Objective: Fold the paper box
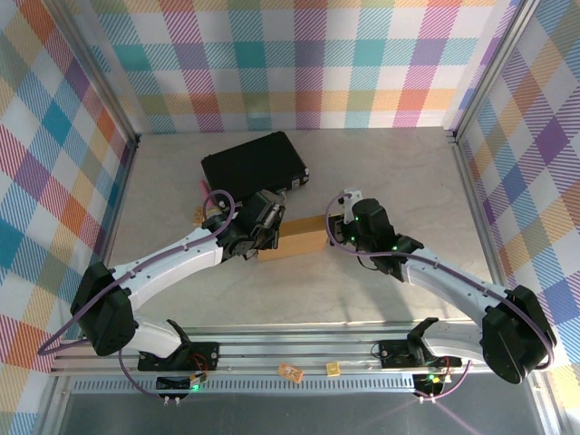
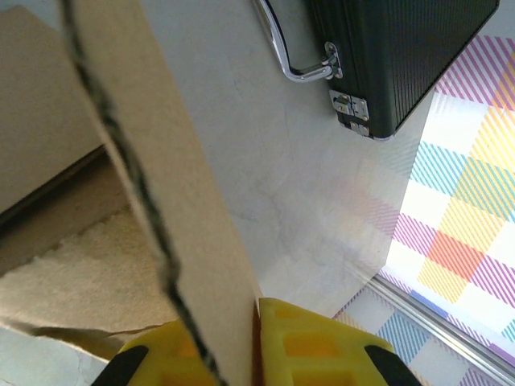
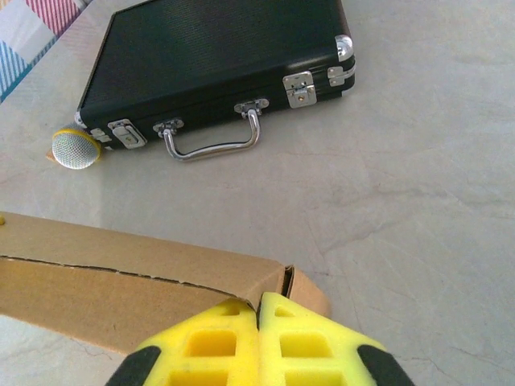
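Observation:
The paper box (image 1: 299, 240), plain brown cardboard, lies mid-table between my two grippers. My left gripper (image 1: 268, 237) is at its left end. In the left wrist view a tall cardboard flap (image 2: 145, 121) stands clamped between the yellow fingers (image 2: 322, 342), so the left gripper (image 2: 235, 322) is shut on it. My right gripper (image 1: 336, 233) is at the box's right end. In the right wrist view its yellow fingertips (image 3: 259, 301) are pressed together with nothing between them, right against the folded corner of the box (image 3: 121, 273).
A black hard case (image 1: 254, 161) with a metal handle (image 3: 213, 145) lies behind the box. A small round mesh-topped object (image 3: 74, 150) sits by the case's left corner. Plaid walls enclose the table on three sides. Two small items (image 1: 290, 372) rest on the front rail.

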Controlling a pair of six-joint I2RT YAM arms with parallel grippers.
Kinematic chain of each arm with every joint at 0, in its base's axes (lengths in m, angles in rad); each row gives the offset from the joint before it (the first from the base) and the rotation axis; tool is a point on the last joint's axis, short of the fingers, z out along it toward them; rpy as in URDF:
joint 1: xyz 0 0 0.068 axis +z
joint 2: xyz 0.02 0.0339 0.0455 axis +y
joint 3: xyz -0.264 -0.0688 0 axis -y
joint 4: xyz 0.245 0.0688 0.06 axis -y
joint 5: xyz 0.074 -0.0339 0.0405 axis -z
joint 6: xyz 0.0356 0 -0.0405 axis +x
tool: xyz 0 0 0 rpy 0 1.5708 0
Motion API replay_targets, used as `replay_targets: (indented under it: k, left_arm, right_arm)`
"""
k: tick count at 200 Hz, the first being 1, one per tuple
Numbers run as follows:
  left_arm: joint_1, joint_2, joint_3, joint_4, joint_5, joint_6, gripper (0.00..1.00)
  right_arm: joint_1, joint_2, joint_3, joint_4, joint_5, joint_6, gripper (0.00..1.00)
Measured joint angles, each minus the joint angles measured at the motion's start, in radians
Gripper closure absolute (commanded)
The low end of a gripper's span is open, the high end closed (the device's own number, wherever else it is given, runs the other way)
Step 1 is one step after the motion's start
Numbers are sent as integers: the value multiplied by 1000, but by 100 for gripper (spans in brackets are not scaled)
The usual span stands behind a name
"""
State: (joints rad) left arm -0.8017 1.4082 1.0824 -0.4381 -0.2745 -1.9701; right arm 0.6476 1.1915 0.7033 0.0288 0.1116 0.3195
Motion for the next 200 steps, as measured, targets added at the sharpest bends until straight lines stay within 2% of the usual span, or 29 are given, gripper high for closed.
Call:
replay_targets:
  k: [33, 81, 103, 139, 175, 200]
  left_arm:
    - [6, -1, -7, 1, 0, 0, 91]
    - [9, -1, -7, 2, 0, 0, 91]
    - [9, -1, -8, 2, 0, 0, 92]
    - [13, -1, -8, 4, 0, 0, 92]
    - [15, -1, -8, 4, 2, 0, 92]
    - [15, -1, -8, 4, 3, 1, 92]
  right_arm:
    - [2, -22, 6, -114, -7, 58, 53]
    - [2, -136, 59, -327, -6, 223, 37]
    - [2, -171, 126, -434, 10, 363, 25]
    - [-49, -135, 231, -536, -57, 684, 18]
    - [-113, 16, 233, -515, -235, 1043, 16]
    - [-121, 93, 229, -468, -311, 1238, 15]
